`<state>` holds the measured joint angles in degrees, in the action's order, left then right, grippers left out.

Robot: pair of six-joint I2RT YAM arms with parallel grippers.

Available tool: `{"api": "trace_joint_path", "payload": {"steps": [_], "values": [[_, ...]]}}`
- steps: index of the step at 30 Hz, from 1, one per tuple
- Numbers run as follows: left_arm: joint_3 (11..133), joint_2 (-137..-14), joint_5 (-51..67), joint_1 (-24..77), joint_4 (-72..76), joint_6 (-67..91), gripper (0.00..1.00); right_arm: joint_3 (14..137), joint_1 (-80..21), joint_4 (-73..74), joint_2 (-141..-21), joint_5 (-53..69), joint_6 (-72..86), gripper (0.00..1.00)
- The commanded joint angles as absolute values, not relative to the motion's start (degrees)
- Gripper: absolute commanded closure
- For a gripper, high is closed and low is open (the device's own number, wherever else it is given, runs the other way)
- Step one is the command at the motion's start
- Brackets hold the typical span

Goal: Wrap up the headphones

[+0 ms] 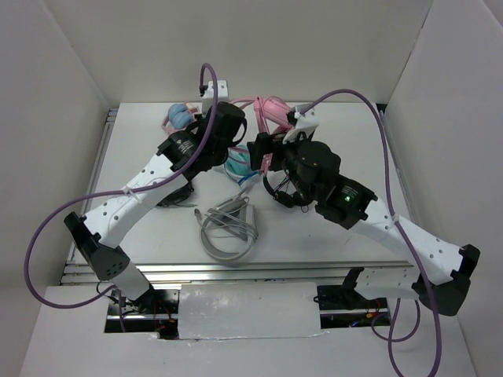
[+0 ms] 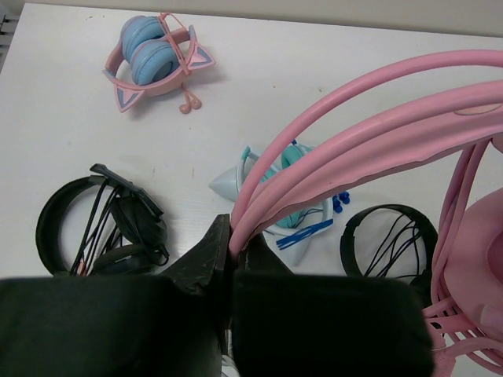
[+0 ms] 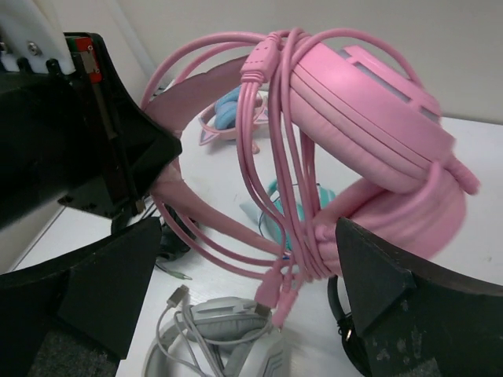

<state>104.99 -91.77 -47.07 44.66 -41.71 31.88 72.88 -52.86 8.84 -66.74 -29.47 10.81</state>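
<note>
Headband [image 2: 377, 102] pinched in the left gripper [image 2: 232, 239], the headphones [image 3: 369, 118] hang with cable-wound cups off to one side of the right gripper [image 3: 247, 271], not between its wide-spread jaws.

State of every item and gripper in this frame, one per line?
headphones: held off the table by the headband, cable looped around the cups.
left gripper: fingers shut on the headband.
right gripper: open, the cups off to one side of its fingers.
blue-cupped pair: lying on the table, cable wrapped.
black pair: lying flat.
</note>
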Motion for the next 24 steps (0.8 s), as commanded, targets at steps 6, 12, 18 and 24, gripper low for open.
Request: {"api": "trace_joint_path", "payload": {"steps": [6,12,18,24], "values": [[107.0,-89.0,-39.9,39.8,-34.2,35.0,1.0,71.3,-55.4,16.1,-57.8,-36.7,11.1,0.0],[107.3,-89.9,-31.4,37.7,-33.1,29.5,1.0,66.9,-47.7,21.1,-52.7,-35.8,12.4,0.0],[112.1,-94.7,-22.5,34.5,-35.9,27.5,1.0,61.7,-32.7,23.6,-46.9,-20.8,16.8,0.0],[120.8,-104.0,-13.3,29.7,-37.5,28.7,1.0,56.5,-22.9,23.0,-43.4,-8.0,19.6,0.0]]}}
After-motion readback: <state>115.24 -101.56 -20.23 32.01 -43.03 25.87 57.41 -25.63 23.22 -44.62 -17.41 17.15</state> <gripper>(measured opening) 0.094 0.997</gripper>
